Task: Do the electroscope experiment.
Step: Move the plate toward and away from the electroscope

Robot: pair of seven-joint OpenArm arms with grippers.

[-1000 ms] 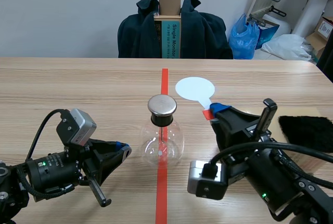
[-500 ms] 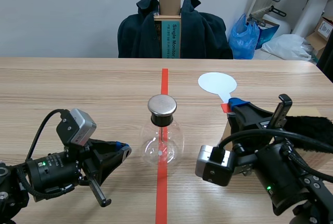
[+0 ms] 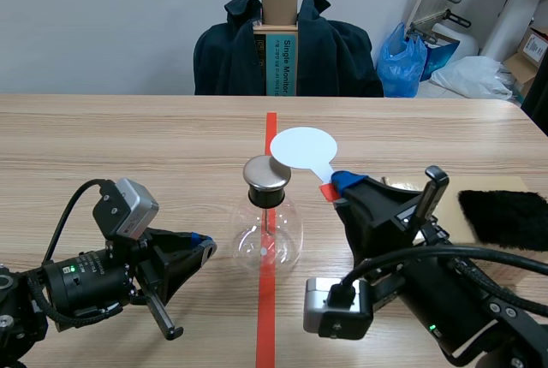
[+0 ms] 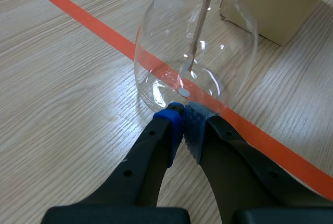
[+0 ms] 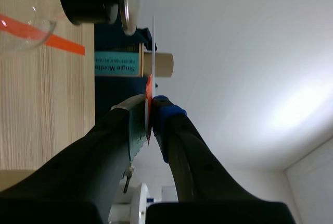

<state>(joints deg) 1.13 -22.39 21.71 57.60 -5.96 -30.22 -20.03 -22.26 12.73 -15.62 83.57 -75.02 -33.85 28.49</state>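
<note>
Looking at the right end effector [image 3: 336, 185] first: its fingers are clamped on the red handle [image 3: 328, 190] of a white disc paddle [image 3: 303, 146], which it holds up off the worktop [image 3: 128, 145]. The disc sits just beside the electroscope's metal cap [image 3: 267, 174], slightly toward the far edge and the right edge. In the right wrist view the disc shows edge-on, really close to the cap's top face. I honestly can't tell if they're touching or just a hair apart. The electroscope [image 3: 267, 231] itself is a round clear glass flask standing upright on the orange-red tape line [image 3: 271, 128], about midway between the left and right edges and closer to the robot's edge than the far one. A thin rod [image 4: 195, 41] hangs down inside it from the cap. The left end effector [image 4: 183, 113] is held low above the worktop with its fingers pressed together on nothing, tips just short of the flask's base on the left side. Near the right edge a black furry cloth [image 3: 505, 216] lies on a tan block [image 4: 281, 5]. Past the far edge there's a chair draped with a dark jacket [image 3: 334, 51], and to the right of it a blue plastic bag [image 3: 402, 64].
</note>
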